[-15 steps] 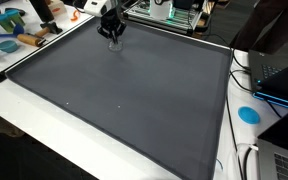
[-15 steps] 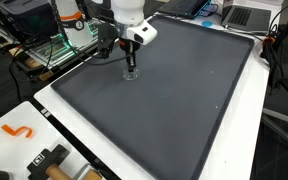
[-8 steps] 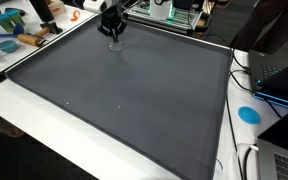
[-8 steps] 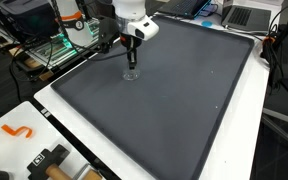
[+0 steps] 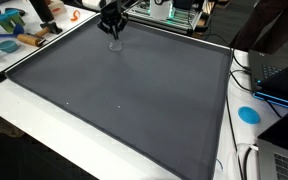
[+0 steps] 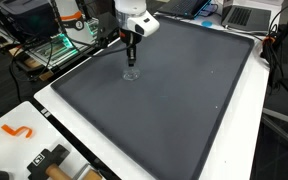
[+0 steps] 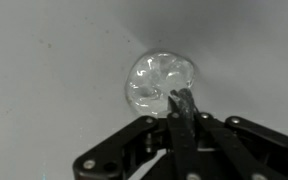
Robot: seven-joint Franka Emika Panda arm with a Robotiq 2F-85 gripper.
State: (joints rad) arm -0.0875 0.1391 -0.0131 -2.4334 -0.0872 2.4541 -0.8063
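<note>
While shut hand (image 6: 131, 60) hovers over glass (image 6: 131, 74): grey mat (image 6: 189, 90), white tbl (image 6: 84, 135).

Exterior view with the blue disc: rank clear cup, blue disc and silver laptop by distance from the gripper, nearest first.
From the gripper:
1. clear cup, directly under it, at the far end of the scene.
2. blue disc, toward the picture's right edge, about mid-height.
3. silver laptop, in the picture's bottom right corner.

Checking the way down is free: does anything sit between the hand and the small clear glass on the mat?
Nothing visible does. The shut hand hangs right above the glass on the grey mat, with only open air between them.
</note>
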